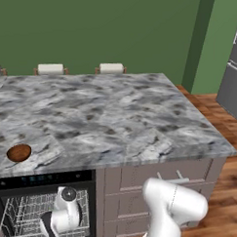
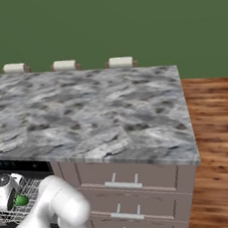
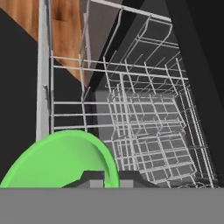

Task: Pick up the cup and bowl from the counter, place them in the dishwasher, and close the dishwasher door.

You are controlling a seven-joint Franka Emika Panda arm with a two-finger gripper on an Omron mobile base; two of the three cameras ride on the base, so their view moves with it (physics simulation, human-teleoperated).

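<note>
Now the pincer point(image 3: 111, 178) grips the cup point(image 3: 61, 162) over the dishwasher point(image 1: 44, 178) rack point(image 3: 144, 127); bowl point(image 1: 18, 152) on tabletop point(image 1: 111, 115), near left.

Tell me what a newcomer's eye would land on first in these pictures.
The bright green cup, pinched in the shut gripper over the white wire rack of the open dishwasher. Then the reddish-brown bowl, alone near the front left edge of the marbled counter.
</note>
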